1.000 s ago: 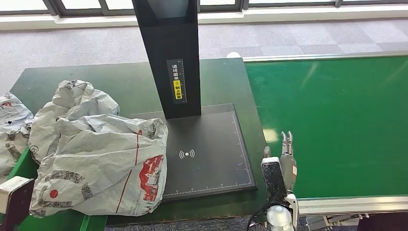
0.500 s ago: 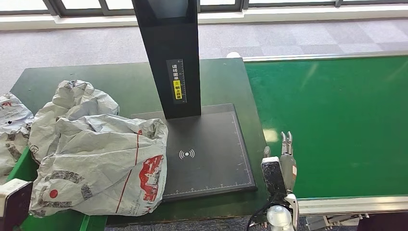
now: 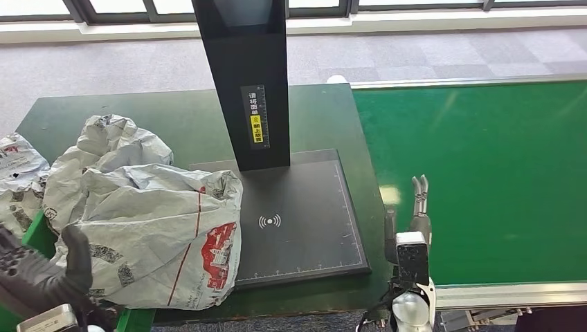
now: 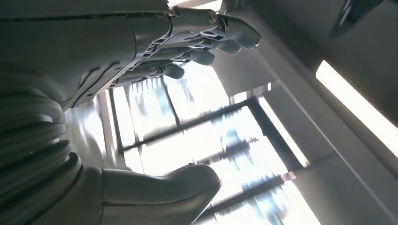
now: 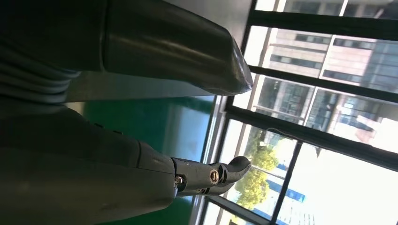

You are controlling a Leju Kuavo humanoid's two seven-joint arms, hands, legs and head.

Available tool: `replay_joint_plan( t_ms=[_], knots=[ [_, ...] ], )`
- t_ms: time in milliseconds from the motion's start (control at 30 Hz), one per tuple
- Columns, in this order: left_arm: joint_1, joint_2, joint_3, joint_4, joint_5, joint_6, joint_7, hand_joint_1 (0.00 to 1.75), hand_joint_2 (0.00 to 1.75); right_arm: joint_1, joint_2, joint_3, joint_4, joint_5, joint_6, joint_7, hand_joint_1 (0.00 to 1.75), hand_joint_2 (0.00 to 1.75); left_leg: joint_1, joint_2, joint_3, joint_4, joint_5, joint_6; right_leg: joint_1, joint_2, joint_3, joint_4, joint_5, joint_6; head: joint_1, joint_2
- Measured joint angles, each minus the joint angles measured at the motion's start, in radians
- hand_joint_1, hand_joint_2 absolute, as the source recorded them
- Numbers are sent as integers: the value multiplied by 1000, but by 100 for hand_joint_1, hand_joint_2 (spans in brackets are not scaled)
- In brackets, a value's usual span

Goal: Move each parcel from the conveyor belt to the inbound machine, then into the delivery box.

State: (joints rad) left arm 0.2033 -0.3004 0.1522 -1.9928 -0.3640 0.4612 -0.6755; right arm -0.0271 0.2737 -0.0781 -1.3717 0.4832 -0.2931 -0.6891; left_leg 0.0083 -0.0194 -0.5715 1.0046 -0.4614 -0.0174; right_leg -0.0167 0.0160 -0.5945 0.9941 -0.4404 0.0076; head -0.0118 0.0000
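Observation:
A large crumpled grey parcel (image 3: pixel 152 235) with red print lies on the dark green table, its right edge over the inbound machine's black pad (image 3: pixel 304 207). A second grey parcel (image 3: pixel 118 142) lies behind it. A third parcel (image 3: pixel 17 166) shows at the far left. My left hand (image 3: pixel 41 273) is at the near left beside the large parcel, fingers apart and holding nothing; the left wrist view shows the left hand (image 4: pixel 141 42) spread against windows. My right hand (image 3: pixel 417 211) hovers over the near left edge of the green conveyor belt (image 3: pixel 484 173), fingers extended, with nothing in it (image 5: pixel 94 154).
The machine's black column (image 3: pixel 249 83) stands at the back of the pad. A green box edge (image 3: pixel 36 238) shows under the parcels at the near left. The belt's metal frame (image 3: pixel 505 294) runs along the near right. Grey carpet and windows lie beyond the table.
My left hand has moved into the head view at the near left, fingers up. My right hand has moved slightly forward and to the right along the belt's edge. The parcels have not moved.

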Motion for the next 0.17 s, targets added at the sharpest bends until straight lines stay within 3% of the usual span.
replay_joint_plan(
  t_ms=[133,167],
  knots=[
    [-80,32,-236,64,166,-91,-3,0,175,-14,-6,154,-80,-154,3,-12,0,175,0,2,0,0,0,0,0,2,0,0,1,0,0,0],
    [-91,36,-263,74,186,-106,-3,0,175,-17,-7,175,-88,-167,5,-12,0,175,0,2,1,0,0,0,0,2,0,0,2,0,0,0]
  ],
)
